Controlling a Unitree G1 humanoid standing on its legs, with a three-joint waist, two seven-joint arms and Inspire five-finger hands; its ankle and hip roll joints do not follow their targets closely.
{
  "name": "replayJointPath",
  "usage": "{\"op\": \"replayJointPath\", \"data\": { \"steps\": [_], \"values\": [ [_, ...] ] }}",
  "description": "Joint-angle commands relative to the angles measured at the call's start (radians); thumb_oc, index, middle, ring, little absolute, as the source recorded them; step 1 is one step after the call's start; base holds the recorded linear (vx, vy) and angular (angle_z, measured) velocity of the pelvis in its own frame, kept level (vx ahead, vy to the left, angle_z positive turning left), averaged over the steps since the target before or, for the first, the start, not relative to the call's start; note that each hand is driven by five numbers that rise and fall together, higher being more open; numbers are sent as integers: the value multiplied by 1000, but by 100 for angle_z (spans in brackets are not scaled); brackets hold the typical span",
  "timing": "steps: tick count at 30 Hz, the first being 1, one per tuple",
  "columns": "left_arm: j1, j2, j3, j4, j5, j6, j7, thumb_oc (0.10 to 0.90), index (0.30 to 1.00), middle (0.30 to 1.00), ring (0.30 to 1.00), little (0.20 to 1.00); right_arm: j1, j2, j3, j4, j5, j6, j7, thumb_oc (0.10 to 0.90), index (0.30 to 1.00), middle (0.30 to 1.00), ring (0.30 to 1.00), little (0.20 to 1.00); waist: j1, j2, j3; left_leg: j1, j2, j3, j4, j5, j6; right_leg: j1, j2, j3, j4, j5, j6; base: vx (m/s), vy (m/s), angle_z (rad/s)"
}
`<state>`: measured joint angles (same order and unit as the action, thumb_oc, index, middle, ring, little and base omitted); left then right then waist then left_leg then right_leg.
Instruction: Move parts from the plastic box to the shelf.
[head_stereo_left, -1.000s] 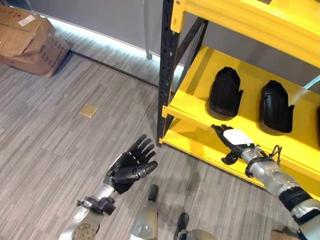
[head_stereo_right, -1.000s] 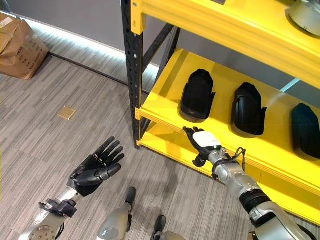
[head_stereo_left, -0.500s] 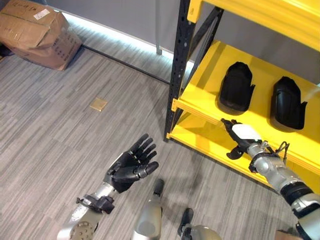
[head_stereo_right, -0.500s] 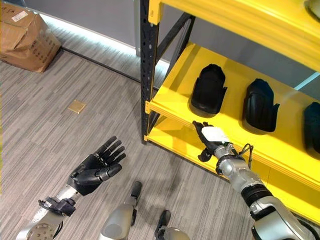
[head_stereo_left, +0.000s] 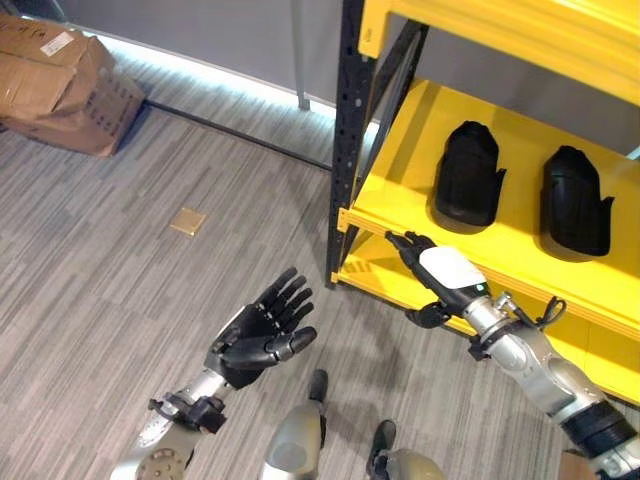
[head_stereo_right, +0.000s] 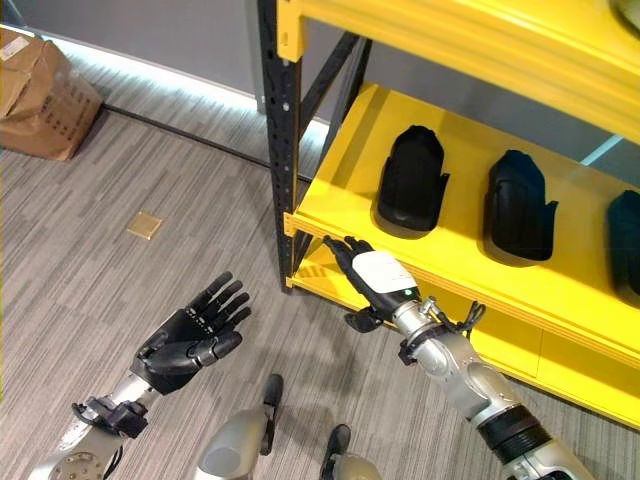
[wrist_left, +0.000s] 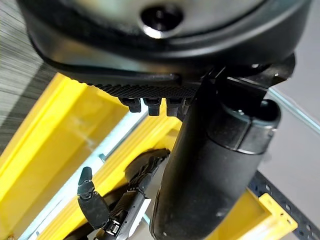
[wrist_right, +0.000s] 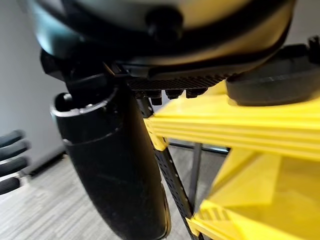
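Observation:
Two black moulded parts (head_stereo_left: 470, 175) (head_stereo_left: 577, 200) lie side by side on the yellow middle shelf (head_stereo_left: 400, 205), and a third black part (head_stereo_right: 625, 240) lies at the right edge. My right hand (head_stereo_left: 445, 272), white cover on its back, is held just in front of and below that shelf's front lip. Its fingers are straight, pointing toward the black upright (head_stereo_left: 345, 150), and it holds nothing. My left hand (head_stereo_left: 250, 340) hovers over the floor to the left, palm up, fingers spread, empty.
A cardboard box (head_stereo_left: 60, 85) sits on the floor at the far left. A small brass plate (head_stereo_left: 187, 221) is set in the grey floor. The yellow top beam (head_stereo_left: 500, 30) overhangs the parts; a lower yellow shelf (head_stereo_left: 380, 275) lies under my right hand.
My right hand has slid left along the shelf's front lip, closer to the black upright. The left hand has kept its pose. The camera has shifted slightly.

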<state>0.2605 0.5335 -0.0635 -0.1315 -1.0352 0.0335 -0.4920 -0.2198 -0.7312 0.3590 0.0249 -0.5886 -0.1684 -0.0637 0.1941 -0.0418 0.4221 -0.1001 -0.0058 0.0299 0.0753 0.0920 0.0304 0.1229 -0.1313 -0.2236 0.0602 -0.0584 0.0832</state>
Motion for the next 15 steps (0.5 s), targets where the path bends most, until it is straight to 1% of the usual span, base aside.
{"op": "replayJointPath", "data": {
  "steps": [1, 2, 5, 7, 9, 12, 15],
  "values": [
    [73, -39, 3, -135, -12, -79, -50, 900, 1000, 1000, 1000, 1000, -35, -65, -82, -63, 6, -39, -37, 900, 1000, 1000, 1000, 1000, -25, 10, -149, 68, 135, -43, -2, -47, -75, -58, 29, 22, 69, 11, 8, 101, 17, -22],
    [86, -40, 6, -141, -10, -76, -45, 900, 1000, 1000, 1000, 1000, -4, -68, -103, -95, 2, -42, -49, 900, 1000, 1000, 1000, 1000, -31, 9, -158, 84, 139, -37, -4, -49, -76, -47, 28, 26, 70, 9, 10, 98, 6, -25],
    [95, -35, 7, -148, -11, -76, -40, 900, 1000, 1000, 1000, 1000, 17, -73, -127, -117, 6, -44, -80, 900, 1000, 1000, 1000, 1000, -40, 9, -166, 100, 142, -31, -7, -51, -76, -39, 28, 31, 70, 7, 12, 30, -7, -7],
    [101, -34, 7, -154, -18, -76, -36, 900, 1000, 1000, 1000, 1000, 22, -76, -143, -130, 0, -57, -130, 900, 1000, 1000, 1000, 1000, -47, 11, -174, 113, 144, -25, -9, -54, -76, -32, 29, 35, 69, 5, 12, 21, -23, -4],
    [104, -33, 4, -161, -17, -82, -27, 900, 1000, 1000, 1000, 1000, 24, -73, -167, -155, -5, -76, -170, 900, 1000, 1000, 1000, 1000, -55, 14, -182, 124, 145, -19, -10, -57, -77, -27, 31, 39, 69, 2, 11, 13, -26, -7],
    [109, -32, 4, -168, -22, -97, -19, 900, 1000, 1000, 1000, 1000, 30, -66, -200, -191, -14, -114, -198, 900, 1000, 1000, 1000, 1000, -68, 20, -191, 135, 147, -10, -5, -65, -79, -23, 33, 41, 70, -3, 7, 8, -41, -6],
    [112, -40, 3, -180, -21, -121, 7, 900, 1000, 1000, 1000, 1000, 40, -59, -220, -232, 8, -132, -144, 900, 1000, 1000, 1000, 1000, -83, 24, -205, 145, 153, -10, 13, -76, -86, -20, 42, 46, 73, -10, -4, 7, -92, -9]
  ]
}}
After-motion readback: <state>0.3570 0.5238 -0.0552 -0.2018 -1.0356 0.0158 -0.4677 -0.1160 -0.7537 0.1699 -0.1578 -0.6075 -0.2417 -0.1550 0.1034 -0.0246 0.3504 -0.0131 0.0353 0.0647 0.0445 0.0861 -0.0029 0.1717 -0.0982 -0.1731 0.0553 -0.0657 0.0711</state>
